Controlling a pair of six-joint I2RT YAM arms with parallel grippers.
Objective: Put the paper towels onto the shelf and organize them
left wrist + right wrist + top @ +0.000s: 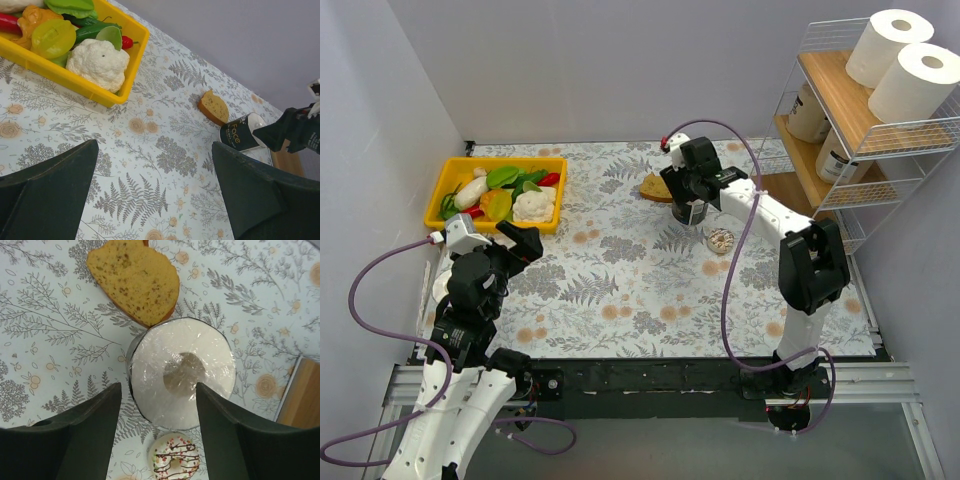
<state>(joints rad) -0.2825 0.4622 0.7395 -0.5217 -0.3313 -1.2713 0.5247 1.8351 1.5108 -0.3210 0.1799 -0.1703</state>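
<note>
A paper towel roll with a dark label (692,214) stands upright on the table, wrapped in clear film, its hollow core facing up in the right wrist view (182,372). My right gripper (688,202) hangs just above it, open (158,390), one jaw at the roll's edge, the other over its top, and neither touching it. The roll also shows in the left wrist view (240,134). The wire shelf (880,150) stands at the right, with two white rolls (910,65) on its top board and two wrapped rolls (820,135) on the middle board. My left gripper (517,240) is open and empty (154,147) over the table.
A bread slice (655,187) lies just behind the roll (135,277). A sprinkled donut (720,240) lies just in front of it (175,458). A yellow bin (455,175) of toy vegetables sits at the far left (100,95). The shelf's bottom board (302,395) is close on the right.
</note>
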